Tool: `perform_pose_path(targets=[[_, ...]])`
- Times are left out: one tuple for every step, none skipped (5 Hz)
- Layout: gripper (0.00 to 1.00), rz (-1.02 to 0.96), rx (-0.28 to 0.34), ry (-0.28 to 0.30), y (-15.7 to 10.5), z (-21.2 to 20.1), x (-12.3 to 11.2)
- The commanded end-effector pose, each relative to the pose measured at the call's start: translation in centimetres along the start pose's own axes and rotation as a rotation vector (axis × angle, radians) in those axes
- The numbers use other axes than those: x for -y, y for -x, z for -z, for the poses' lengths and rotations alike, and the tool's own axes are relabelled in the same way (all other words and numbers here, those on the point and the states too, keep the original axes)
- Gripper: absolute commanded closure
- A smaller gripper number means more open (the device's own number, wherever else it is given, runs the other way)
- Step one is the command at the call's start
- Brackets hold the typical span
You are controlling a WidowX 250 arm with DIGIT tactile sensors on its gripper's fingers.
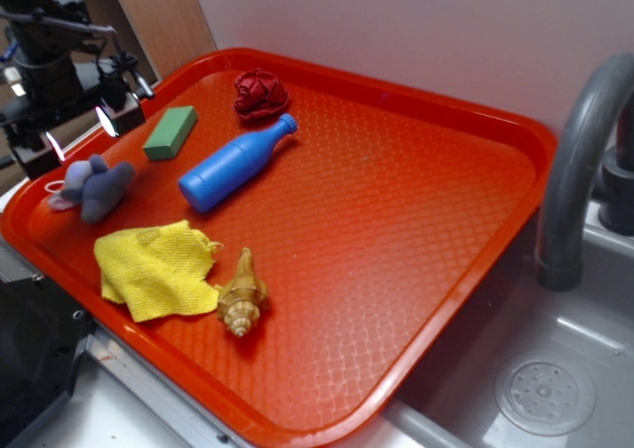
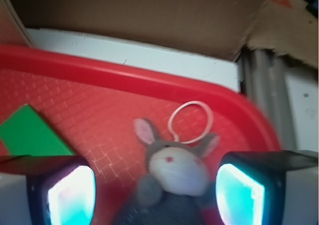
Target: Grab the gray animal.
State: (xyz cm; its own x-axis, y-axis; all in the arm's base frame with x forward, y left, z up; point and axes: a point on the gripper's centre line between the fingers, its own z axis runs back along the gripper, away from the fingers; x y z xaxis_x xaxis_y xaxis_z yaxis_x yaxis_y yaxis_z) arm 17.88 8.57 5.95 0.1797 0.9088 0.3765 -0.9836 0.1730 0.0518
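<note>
Exterior view high above the red tray [image 1: 416, 101], angled down across it, wrist view low and close over the tray's rim [image 2: 124, 73], facing outward, both sharing the gray animal [image 1: 94, 187] [image 2: 174, 172] corner

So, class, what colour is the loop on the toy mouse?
Pale pinkish-white loop, clearest in the wrist view.

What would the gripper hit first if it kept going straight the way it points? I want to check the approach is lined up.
Most likely the gray animal: in the wrist view it lies between the open fingers of the gripper, on the red tray. Depth is unclear.
</note>
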Motion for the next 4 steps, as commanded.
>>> perform_pose_path(targets=[[0.00,0.032,-0.137,-0.019,1.6,2.4,-2.2],[0.86,0.058,-0.170,0.008,2.4,3.4,-2.5],[1.00,0.189,-0.142,0.078,2.5,3.1,-1.5],[1.00,0.433,-0.078,0.128,2.7,-2.6,3.2]])
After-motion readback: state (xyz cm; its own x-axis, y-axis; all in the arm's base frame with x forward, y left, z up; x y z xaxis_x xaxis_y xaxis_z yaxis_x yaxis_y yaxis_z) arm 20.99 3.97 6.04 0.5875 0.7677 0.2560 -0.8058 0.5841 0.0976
